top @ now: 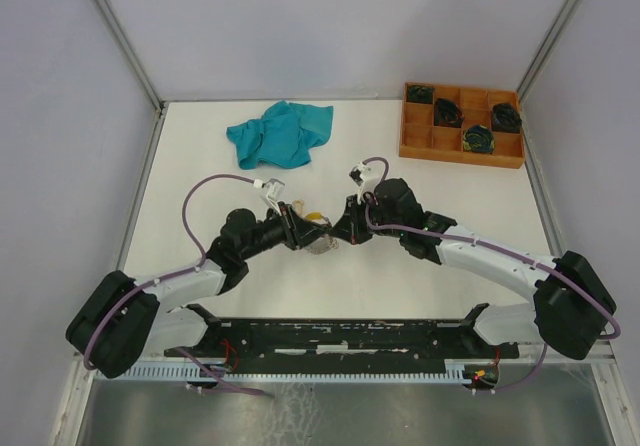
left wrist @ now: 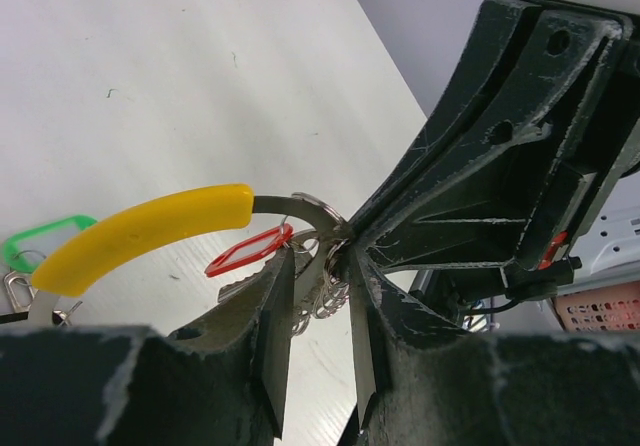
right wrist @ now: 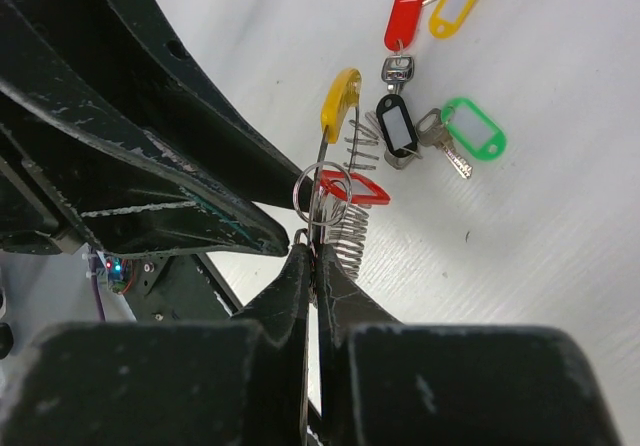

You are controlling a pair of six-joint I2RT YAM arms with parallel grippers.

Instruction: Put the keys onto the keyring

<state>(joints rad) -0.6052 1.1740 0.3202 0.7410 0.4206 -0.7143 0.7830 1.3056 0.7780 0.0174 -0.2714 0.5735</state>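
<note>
Looking down, I found a white table boxed in by pale grey walls. At its middle hung the keyring, with a red tag threaded on it. My right gripper was pinched tight on its wire. My left gripper stood partly apart around its coil, and I could not tell if it gripped. Four keys lay just beside the keyring. Beyond it sat a teal cloth, and well off to its right a wooden tray of dark bundles.
</note>
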